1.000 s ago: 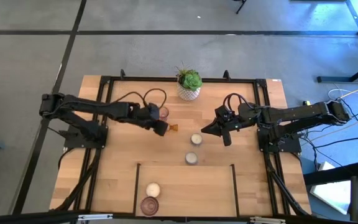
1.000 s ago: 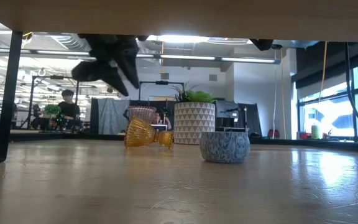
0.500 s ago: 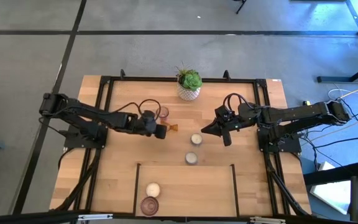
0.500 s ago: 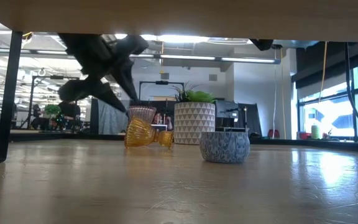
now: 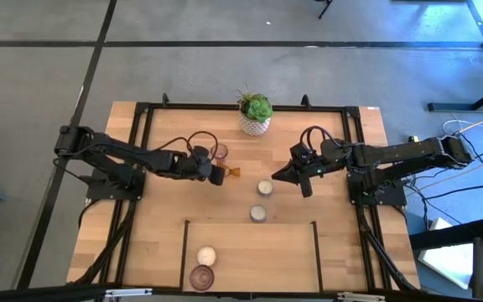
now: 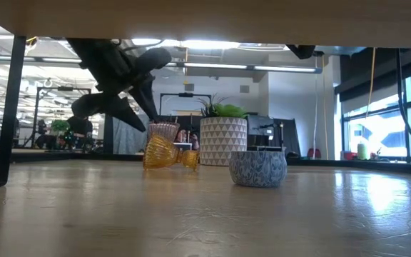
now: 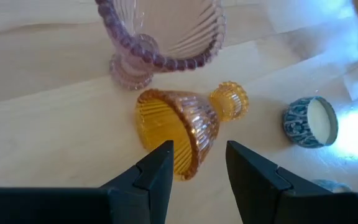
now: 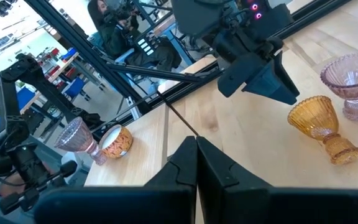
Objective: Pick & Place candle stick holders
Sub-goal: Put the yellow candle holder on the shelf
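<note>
Six holders are counted in the high view: amber (image 5: 234,173) and pink (image 5: 220,152) at centre, two cream (image 5: 264,188) right of centre, one cream (image 5: 206,255) and one pink (image 5: 201,276) at bottom. Left gripper (image 5: 217,175) is spread open beside the amber one; right gripper (image 5: 280,175) is closed, empty.

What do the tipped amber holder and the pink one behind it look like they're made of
Amber holder: likely pressed glass, glossy and ribbed; light glows through it. Pink holder: likely tinted glass too, translucent with fluted walls and a beaded rim. Clear plastic can't be ruled out.
</note>
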Controlling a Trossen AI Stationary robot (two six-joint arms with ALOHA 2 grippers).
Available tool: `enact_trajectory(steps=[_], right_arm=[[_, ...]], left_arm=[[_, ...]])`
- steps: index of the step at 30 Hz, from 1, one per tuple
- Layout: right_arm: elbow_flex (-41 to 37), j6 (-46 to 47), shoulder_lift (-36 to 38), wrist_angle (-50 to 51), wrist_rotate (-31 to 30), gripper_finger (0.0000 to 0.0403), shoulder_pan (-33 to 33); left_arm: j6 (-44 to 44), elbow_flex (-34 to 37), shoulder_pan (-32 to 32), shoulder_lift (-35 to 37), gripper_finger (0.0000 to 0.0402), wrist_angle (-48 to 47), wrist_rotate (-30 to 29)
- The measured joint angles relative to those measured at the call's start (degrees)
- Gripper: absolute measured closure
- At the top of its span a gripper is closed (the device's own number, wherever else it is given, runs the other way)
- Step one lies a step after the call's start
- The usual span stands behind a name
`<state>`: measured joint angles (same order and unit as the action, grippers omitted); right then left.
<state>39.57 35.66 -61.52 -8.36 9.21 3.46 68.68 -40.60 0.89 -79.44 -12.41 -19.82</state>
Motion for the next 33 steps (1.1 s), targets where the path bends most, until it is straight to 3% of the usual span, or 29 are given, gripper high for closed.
enact_trajectory(steps=[9,33], right_arm=[[0.0,0.1,0.0,0.5,0.0,0.0402,0.0],[0.0,0.0,0.0,0.6,-1.7,0.0402,-0.3]], left_arm=[[2.2,6.7,-0.7,0.0,0.0258,11.3,2.3],[-3.5,6.8,-3.8,-1.0,0.0258,15.5,7.0]])
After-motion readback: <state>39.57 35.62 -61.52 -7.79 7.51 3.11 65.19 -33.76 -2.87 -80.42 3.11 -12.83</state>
